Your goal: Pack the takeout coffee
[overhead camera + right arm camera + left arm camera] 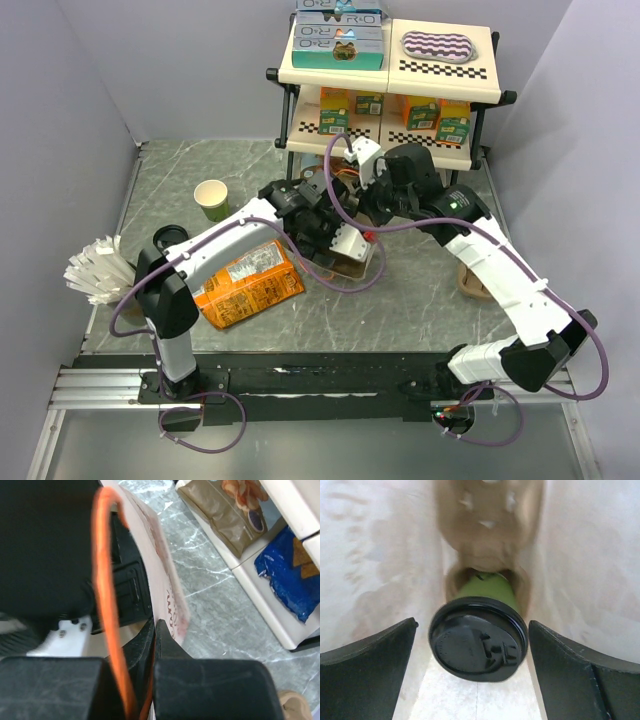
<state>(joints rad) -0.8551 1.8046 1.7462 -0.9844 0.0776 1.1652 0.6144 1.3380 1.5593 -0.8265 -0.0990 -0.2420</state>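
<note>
The takeout coffee (477, 647), a green cup with a black lid, sits deep inside the paper bag (585, 565), its lid facing the left wrist camera. My left gripper (472, 630) is reached into the bag and stands open. Its fingers (370, 655) flank the lid with a gap on both sides. In the top view the left gripper (335, 240) and both arms hide most of the bag (352, 268). My right gripper (155, 625) is shut on the bag's upper edge (165, 575), next to its orange handle (105, 580).
A lidless green cup (211, 199) stands at the back left, with a black lid (172, 237) nearer. An orange snack bag (250, 283) lies by the left arm, a white fanned bundle (98, 268) at the left wall. A stocked shelf (390, 70) fills the back.
</note>
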